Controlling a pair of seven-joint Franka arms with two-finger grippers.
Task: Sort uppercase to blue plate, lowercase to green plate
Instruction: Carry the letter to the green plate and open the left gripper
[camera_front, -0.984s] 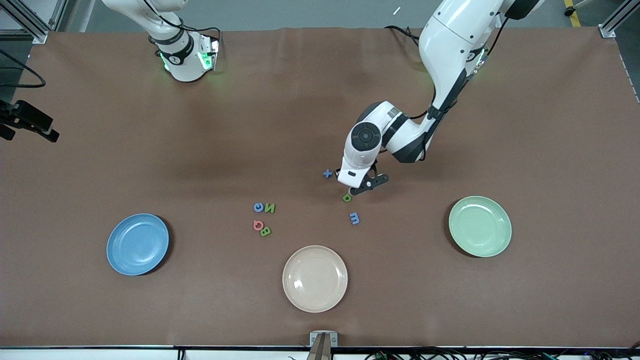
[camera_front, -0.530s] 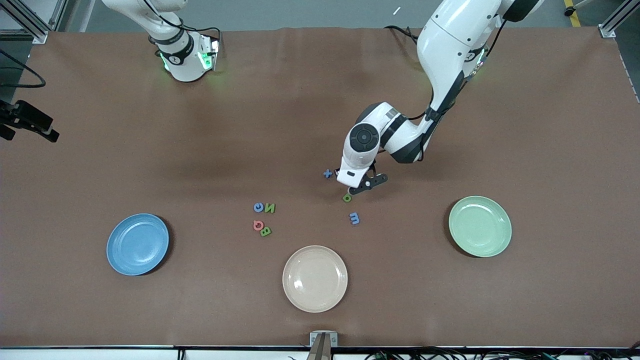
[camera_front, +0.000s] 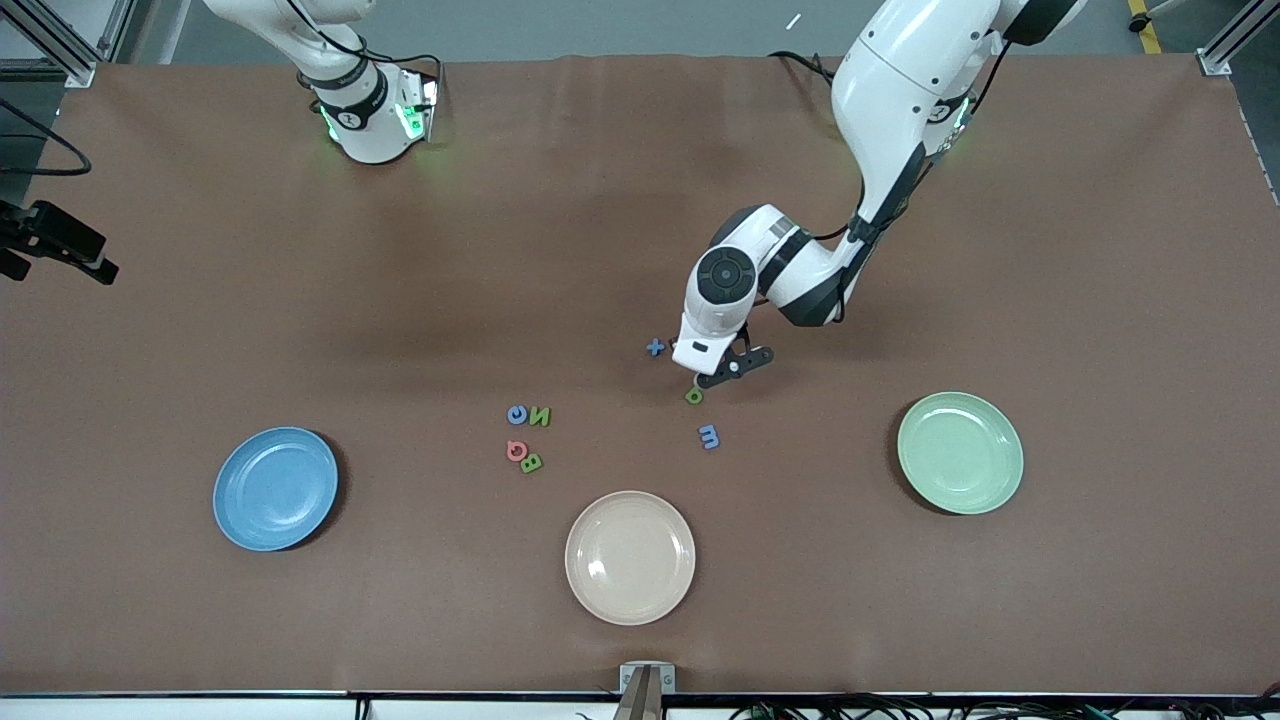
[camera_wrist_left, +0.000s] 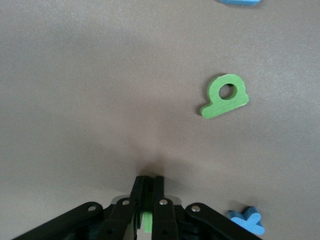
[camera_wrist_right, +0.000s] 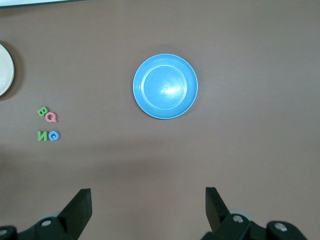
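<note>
Left gripper (camera_wrist_left: 148, 200) low at the desk (camera_front: 600, 250), jaws clamped on a small green letter (camera_wrist_left: 147, 221). Green p (camera_wrist_left: 225, 96) lies flat just beside them, untouched; blue x (camera_wrist_left: 248, 220) close by. Right gripper (camera_wrist_right: 148, 202) waits high at the left edge of the desk, jaws apart.

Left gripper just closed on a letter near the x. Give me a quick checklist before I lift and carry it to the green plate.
1. Left gripper shut on a letter: ok, a green piece shows between the fingers; which letter, cannot tell.
2. Neighbours free of the grip: ok, the green p and blue x lie apart from the fingers.
3. Green plate ready: ok, nothing lies in it.
4. Path toward the plate: ok, only the blue m lies nearby, nearer the front camera.
5. Right gripper out of the way: ok, open, waiting high at the left edge of the desk.
</note>
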